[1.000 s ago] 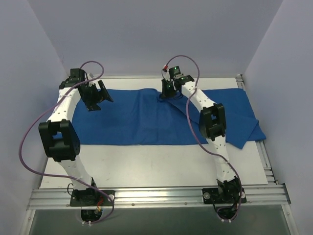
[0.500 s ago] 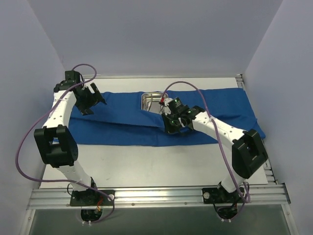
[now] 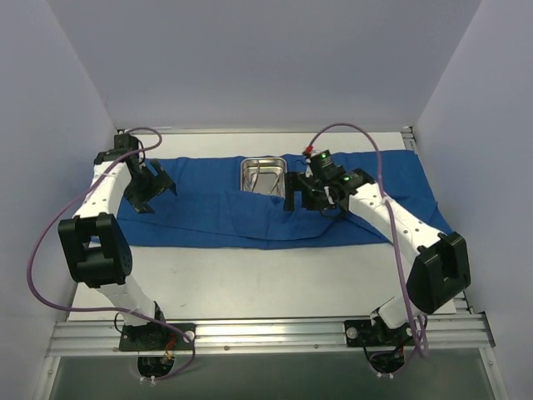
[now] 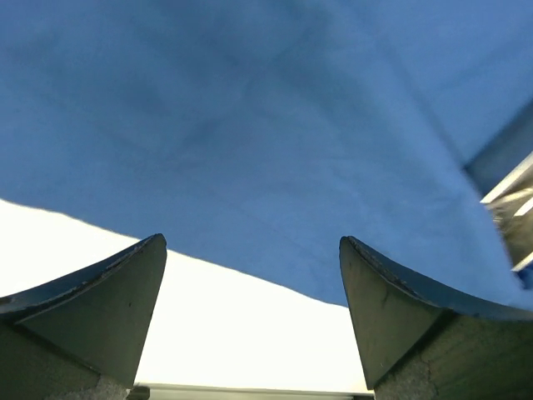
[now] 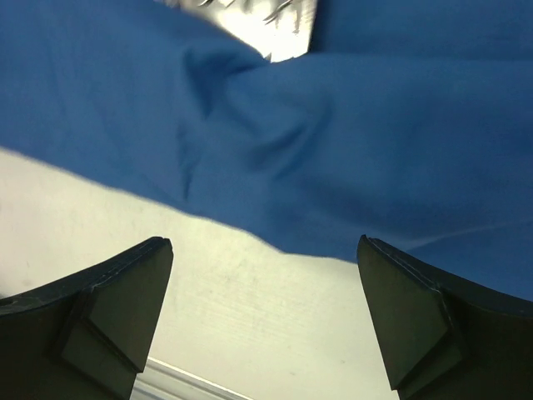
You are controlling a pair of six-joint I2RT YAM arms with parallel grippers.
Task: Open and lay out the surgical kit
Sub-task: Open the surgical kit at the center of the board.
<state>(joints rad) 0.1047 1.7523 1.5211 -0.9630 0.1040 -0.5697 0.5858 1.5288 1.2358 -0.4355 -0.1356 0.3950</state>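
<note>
Left gripper [image 4: 251,242] and right gripper [image 5: 265,242] hovering released and empty over the blue cloth [image 3: 200,212].

The blue cloth is lying rumpled across the table [image 3: 250,283], the steel tray [image 3: 263,174] showing near its far edge, beside the right gripper; unwrapping seems underway, the next move calling for pinching a fold and drawing it flat.

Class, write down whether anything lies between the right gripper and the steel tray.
Only cloth: a rumpled fold of the blue wrap lies between the open right gripper and the steel tray, hiding its near edge in the wrist view.
</note>
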